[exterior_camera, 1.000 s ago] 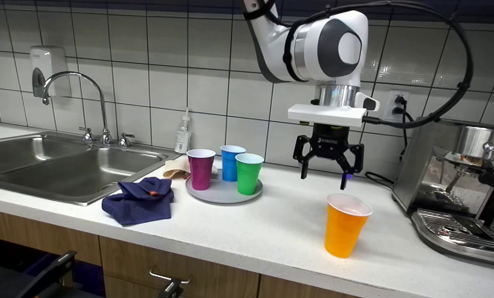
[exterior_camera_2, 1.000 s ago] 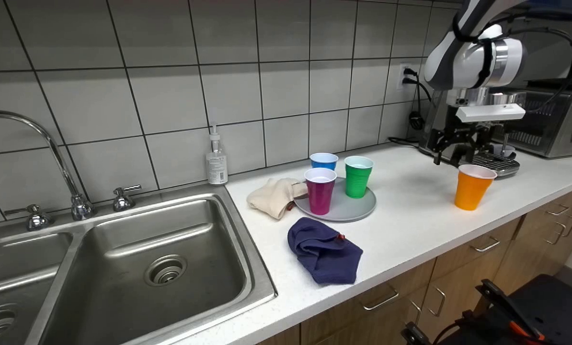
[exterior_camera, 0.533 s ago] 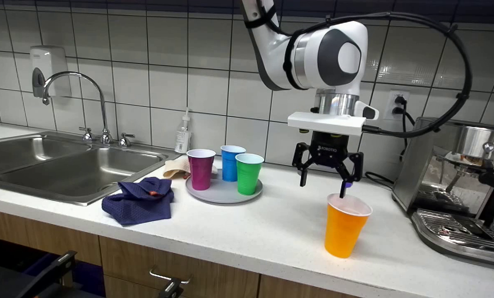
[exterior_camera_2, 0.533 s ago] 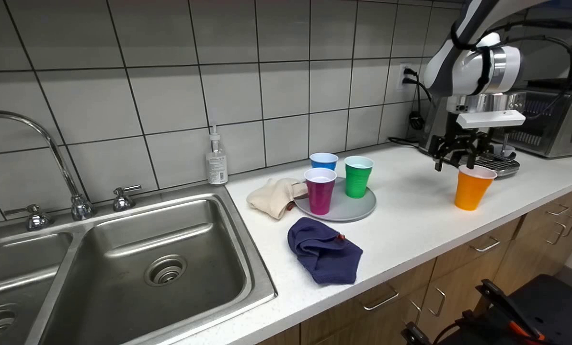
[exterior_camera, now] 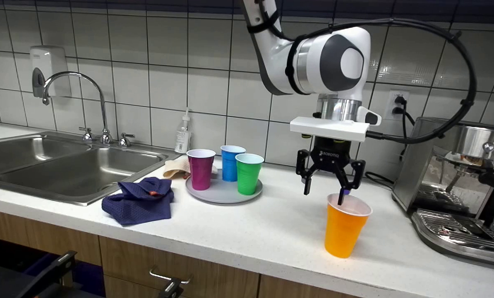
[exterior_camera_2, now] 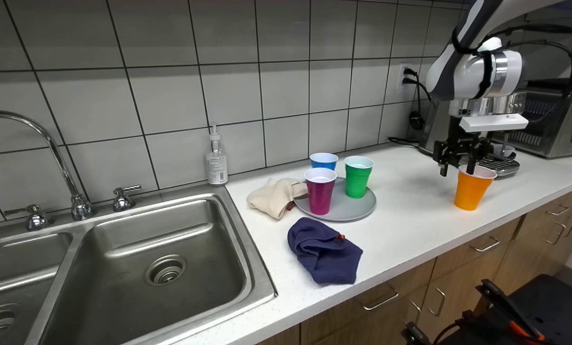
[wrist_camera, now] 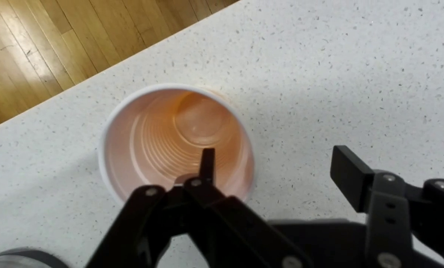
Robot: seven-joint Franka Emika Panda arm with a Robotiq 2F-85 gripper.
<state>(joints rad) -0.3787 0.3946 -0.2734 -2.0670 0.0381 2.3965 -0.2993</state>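
Hand (exterior_camera: 324, 198) lowered, spread astride orange cup's (exterior_camera: 344, 235) rim (wrist_camera: 170, 86).

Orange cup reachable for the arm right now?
Probably yes: the open gripper is at the orange cup, one finger over or inside its mouth, the other outside, nothing visibly blocking.

Parted jaws masking part of the orange cup (wrist_camera: 177, 130), espresso machine (exterior_camera: 445, 174) sliced by an exterior view's edge, bottle label (exterior_camera_2: 217, 169) unreadable!
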